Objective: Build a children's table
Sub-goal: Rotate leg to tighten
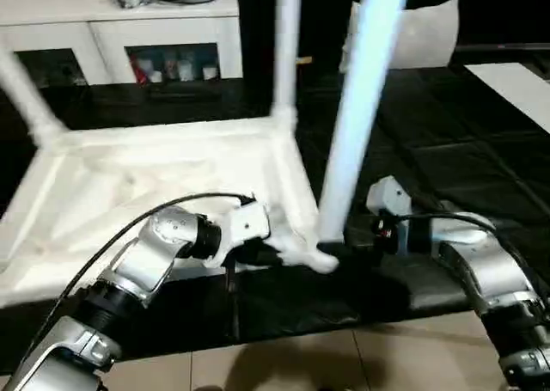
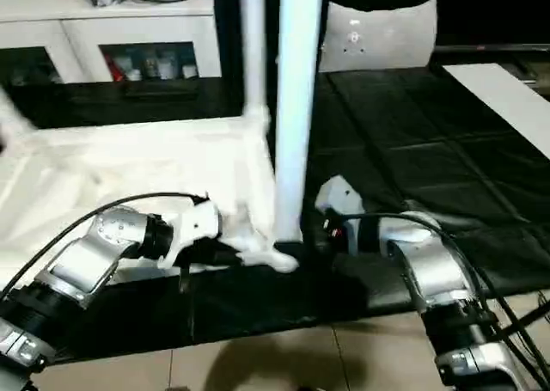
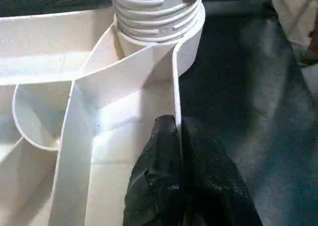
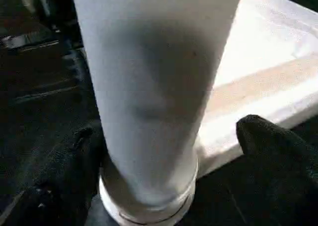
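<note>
Right wrist — right hand (image 4: 164, 151) spread around leg (image 4: 149, 87) — apparently untouching.

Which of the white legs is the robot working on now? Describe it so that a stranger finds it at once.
Start from the upturned white table top on the black mat. The leg stands in its near corner socket, the one closest to the robot. Unlike the other legs, it rises between the two hands, left hand and right hand.
</note>
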Motion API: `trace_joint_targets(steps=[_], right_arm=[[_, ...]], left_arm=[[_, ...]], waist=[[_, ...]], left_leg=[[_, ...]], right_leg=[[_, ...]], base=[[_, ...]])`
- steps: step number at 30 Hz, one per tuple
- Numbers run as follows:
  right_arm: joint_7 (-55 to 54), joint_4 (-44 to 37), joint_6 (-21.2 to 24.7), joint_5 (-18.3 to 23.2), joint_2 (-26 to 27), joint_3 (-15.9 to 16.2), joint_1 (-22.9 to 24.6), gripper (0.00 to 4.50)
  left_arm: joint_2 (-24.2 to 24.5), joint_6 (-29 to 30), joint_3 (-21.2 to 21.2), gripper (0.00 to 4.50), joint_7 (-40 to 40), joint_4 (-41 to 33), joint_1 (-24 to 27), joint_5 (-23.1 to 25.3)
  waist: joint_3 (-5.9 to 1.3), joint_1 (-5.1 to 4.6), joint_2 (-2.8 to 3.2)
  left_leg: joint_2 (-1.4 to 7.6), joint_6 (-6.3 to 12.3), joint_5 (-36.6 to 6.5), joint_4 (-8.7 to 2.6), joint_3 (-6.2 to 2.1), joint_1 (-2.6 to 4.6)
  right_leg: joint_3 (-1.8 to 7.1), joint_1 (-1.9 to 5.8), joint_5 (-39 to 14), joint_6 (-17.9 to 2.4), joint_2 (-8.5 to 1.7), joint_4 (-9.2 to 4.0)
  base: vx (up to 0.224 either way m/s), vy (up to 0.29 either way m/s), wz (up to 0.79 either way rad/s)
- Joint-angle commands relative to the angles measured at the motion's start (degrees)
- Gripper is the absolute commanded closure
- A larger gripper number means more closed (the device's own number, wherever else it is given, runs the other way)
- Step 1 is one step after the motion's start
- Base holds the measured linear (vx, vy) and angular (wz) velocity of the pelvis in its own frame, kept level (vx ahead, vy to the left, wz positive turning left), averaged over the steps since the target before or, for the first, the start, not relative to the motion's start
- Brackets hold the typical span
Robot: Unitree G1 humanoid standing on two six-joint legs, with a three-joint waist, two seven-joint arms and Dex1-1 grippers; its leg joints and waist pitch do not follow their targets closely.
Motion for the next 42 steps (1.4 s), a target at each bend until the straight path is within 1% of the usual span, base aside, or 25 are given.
trace_joint_targets(steps=[1, 4, 6, 8, 9, 10, 12, 14, 15, 17, 18, 19, 21, 23, 25, 26, 27, 28, 30, 35, 37, 39, 40, 41, 42], right_arm=[[3.5, 2.0, -1.8, -1.6, -1.3, 2.1, -0.7, 0.04], [5.0, 2.6, -1.3, -1.1, -1.6, 2.3, -1.0, 0.04], [6.0, 3.0, -0.6, -0.7, -1.8, 2.5, -1.4, 0.04], [6.5, 3.4, -0.6, -0.5, -1.9, 2.6, -1.7, 0.04], [6.7, 3.7, -0.7, -0.5, -1.8, 2.6, -1.8, 0.04], [6.9, 4.1, -1.0, -0.4, -1.8, 2.7, -2.0, 0.20], [6.9, 4.8, -1.4, -0.4, -1.6, 2.6, -2.2, 0.31], [7.4, 5.6, -1.6, -0.2, -1.2, 2.1, -2.6, 0.42], [7.7, 5.5, -1.3, 0.0, -1.2, 1.9, -2.6, 0.57], [7.8, 5.5, -1.3, 0.0, -1.2, 1.9, -2.6, 0.57], [7.9, 5.5, -1.4, 0.1, -1.1, 1.8, -2.6, 0.77], [8.0, 5.5, -1.5, 0.1, -1.1, 1.8, -2.6, 0.85], [8.1, 5.8, -2.1, 0.2, -0.9, 1.7, -2.7, 0.96], [8.1, 6.0, -2.2, 0.2, -0.9, 1.7, -2.8, 1.03], [8.0, 6.3, -3.0, 0.1, -0.5, 1.7, -2.9, 1.37], [8.0, 6.5, -3.4, 0.0, -0.4, 1.7, -3.0, 1.37], [8.0, 6.6, -3.8, -0.1, -0.2, 1.6, -3.0, 1.52], [8.0, 6.6, -3.9, -0.1, -0.1, 1.7, -2.9, 1.52], [8.3, 6.4, -3.9, -0.1, 0.0, 1.8, -2.7, 1.70], [8.5, 5.7, -3.9, -0.1, 0.1, 1.9, -1.9, 1.76], [7.9, 4.9, -3.4, 0.4, 0.7, 1.6, -1.0, 1.77], [4.1, 2.4, 0.1, 1.5, 2.5, 0.6, 0.9, 1.78], [4.1, 2.4, 0.1, 1.5, 2.5, 0.6, 0.9, 1.78], [-0.6, 0.1, 2.9, 1.9, 4.7, -0.1, 2.6, 1.78], [-4.8, -0.9, 4.4, 1.3, 6.7, -0.7, 3.2, 1.78]], left_arm=[[0.3, -2.5, -2.4, 4.50, -3.3, -0.9, -0.9, 0.1], [0.2, -3.1, -2.3, 4.50, -3.7, -0.3, -1.3, 0.3], [0.3, -3.6, -2.4, 4.50, -4.3, 0.1, -1.5, 0.4], [0.3, -3.9, -2.3, 4.50, -4.6, 0.3, -1.6, 0.4], [0.3, -4.0, -2.3, 4.50, -4.7, 0.4, -1.6, 0.4], [0.3, -4.1, -2.4, 4.50, -4.7, 0.4, -1.6, 0.4], [0.2, -4.2, -2.3, 4.50, -4.3, 0.5, -1.7, 0.5], [0.1, -4.5, -2.2, 4.50, -4.1, 0.7, -1.7, 0.6], [0.2, -4.6, -2.3, 4.50, -4.2, 0.7, -1.6, 0.7], [0.2, -4.7, -2.3, 4.50, -4.3, 0.8, -1.6, 0.7], [0.2, -4.7, -2.3, 4.50, -4.4, 0.8, -1.5, 0.7], [0.1, -4.7, -2.3, 4.50, -4.5, 0.8, -1.5, 0.7], [0.1, -4.9, -2.3, 4.50, -4.6, 1.0, -1.5, 0.7], [0.0, -4.9, -2.3, 4.50, -4.6, 1.0, -1.5, 0.7], [0.1, -5.0, -2.3, 4.50, -4.7, 1.0, -1.4, 0.7], [0.1, -5.0, -2.3, 4.50, -4.7, 1.0, -1.4, 0.7], [0.1, -5.0, -2.3, 4.50, -4.7, 1.0, -1.4, 0.7], [0.1, -5.0, -2.3, 4.50, -4.7, 0.9, -1.3, 0.7], [0.1, -5.0, -2.3, 4.50, -4.7, 0.9, -1.3, 0.7], [0.2, -4.5, -2.2, 4.50, -4.5, 0.6, -1.0, 0.6], [-0.1, -3.0, -1.8, 4.50, -3.5, 0.3, -0.8, 0.5], [-1.8, 1.5, -0.3, 4.50, -0.9, -0.4, -0.8, -0.6], [-1.8, 1.5, -0.3, 4.50, -0.9, -0.4, -0.8, -0.6], [-3.5, 4.6, 1.1, 4.50, 2.2, -1.0, -1.0, -1.2], [-4.9, 6.1, 1.9, 4.50, 4.6, -1.0, -1.4, -1.3]], waist=[[-4.99, -0.17, -0.32], [-5.02, 0.09, -0.24], [-5.05, 0.18, -0.34], [-5.01, 0.23, -0.49], [-4.84, 0.23, -0.70], [-4.89, 0.31, -0.64], [-4.78, 0.31, -0.60], [-4.71, 0.20, -0.55], [-4.75, 0.19, -0.56], [-4.78, 0.20, -0.59], [-4.80, 0.22, -0.52], [-4.83, 0.19, -0.66], [-4.99, 0.26, -0.63], [-4.94, 0.25, -0.65], [-4.92, 0.23, -0.65], [-4.92, 0.23, -0.67], [-4.81, 0.15, -0.74], [-4.82, 0.13, -0.76], [-4.91, 0.14, -0.73], [-4.92, 0.17, -0.73], [-4.93, 0.16, -0.70], [-4.86, 0.12, -0.72], [-4.84, 0.27, -0.65], [-4.83, 0.12, -0.72], [-4.55, -0.13, -0.58]], left_leg=[[1.59, 5.10, -6.7, -3.82, 0.62, -0.44], [1.70, 5.41, -5.9, -3.75, 0.82, -0.33], [1.62, 5.51, -5.5, -3.73, 0.86, -0.48], [1.52, 5.47, -5.9, -3.74, 1.01, -0.49], [1.25, 5.13, -7.0, -3.75, 1.29, -0.39], [1.18, 5.01, -7.5, -3.71, 1.38, -0.27], [1.15, 4.78, -8.2, -3.70, 1.47, -0.24], [1.23, 4.41, -9.5, -3.73, 1.45, 0.03], [1.17, 4.41, -9.5, -3.70, 1.48, -0.03], [1.21, 4.50, -9.0, -3.69, 1.44, -0.13], [1.23, 4.56, -8.9, -3.69, 1.42, -0.16], [1.25, 4.60, -8.7, -3.69, 1.41, -0.20], [1.26, 4.98, -7.5, -3.61, 1.42, -0.39], [1.23, 5.08, -7.4, -3.61, 1.45, -0.42], [1.20, 4.98, -7.6, -3.59, 1.47, -0.35], [1.18, 4.99, -7.6, -3.60, 1.48, -0.36], [1.10, 4.95, -7.9, -3.61, 1.49, -0.44], [1.09, 4.89, -8.0, -3.58, 1.50, -0.37], [1.14, 4.88, -7.6, -3.58, 1.46, -0.36], [1.10, 5.06, -7.4, -3.54, 1.50, -0.45], [1.18, 5.07, -7.2, -3.57, 1.46, -0.37], [1.24, 4.96, -7.1, -3.62, 1.54, -0.40], [1.28, 4.77, -7.1, -3.66, 1.40, -0.34], [1.21, 4.62, -7.4, -3.67, 1.44, -0.40], [1.03, 3.72, -8.2, -3.68, 1.51, -0.24]], right_leg=[[4.14, 4.11, -17.5, -6.7, -3.09, -3.12], [4.40, 3.98, -15.6, -7.9, -3.07, -2.89], [4.48, 4.10, -14.9, -8.2, -2.97, -2.69], [4.57, 4.11, -15.7, -8.0, -2.96, -2.73], [4.75, 3.92, -18.6, -7.3, -2.88, -3.03], [4.83, 3.86, -19.7, -7.1, -2.94, -3.14], [4.89, 3.76, -22.1, -6.4, -2.93, -3.41], [4.80, 3.52, -24.1, -5.6, -2.85, -3.71], [4.80, 3.56, -24.1, -5.6, -2.84, -3.70], [4.82, 3.58, -23.7, -5.4, -2.81, -3.61], [4.84, 3.58, -23.5, -5.5, -2.82, -3.57], [4.85, 3.60, -23.2, -5.5, -2.80, -3.51], [4.94, 3.70, -21.5, -6.1, -2.83, -3.17], [4.92, 3.69, -21.4, -6.2, -2.79, -3.20], [4.88, 3.64, -22.2, -6.0, -2.82, -3.28], [4.87, 3.66, -22.2, -6.0, -2.81, -3.30], [4.80, 3.70, -23.2, -5.5, -2.81, -3.46], [4.77, 3.67, -23.6, -5.3, -2.79, -3.51], [4.81, 3.65, -23.3, -5.3, -2.79, -3.44], [4.84, 3.70, -22.7, -5.5, -2.79, -3.37], [4.85, 3.62, -22.4, -5.7, -2.75, -3.30], [4.96, 3.67, -22.2, -5.7, -2.76, -3.32], [4.84, 3.68, -22.6, -5.8, -2.88, -3.43], [4.76, 3.71, -23.1, -5.5, -2.77, -3.48], [4.67, 3.49, -24.8, -4.7, -2.65, -3.90]], base=[[0.000, 0.000, 0.00], [0.000, 0.000, 0.00], [0.000, 0.000, 0.00], [0.000, 0.000, 0.00], [0.000, 0.000, 0.00], [0.000, 0.000, 0.00], [0.000, 0.000, 0.00], [0.000, 0.000, 0.00], [0.000, 0.000, 0.00], [0.000, 0.000, 0.00], [0.000, 0.000, 0.00], [0.000, 0.000, 0.00], [0.000, 0.000, 0.00], [0.000, 0.000, 0.00], [0.000, 0.000, 0.00], [0.000, 0.000, 0.00], [0.000, 0.000, 0.00], [0.000, 0.000, 0.00], [0.000, 0.000, 0.00], [0.000, 0.000, 0.00], [0.000, 0.000, 0.00], [0.000, 0.000, 0.00], [0.000, 0.000, 0.00], [0.000, 0.000, 0.00], [0.000, 0.000, 0.00]])
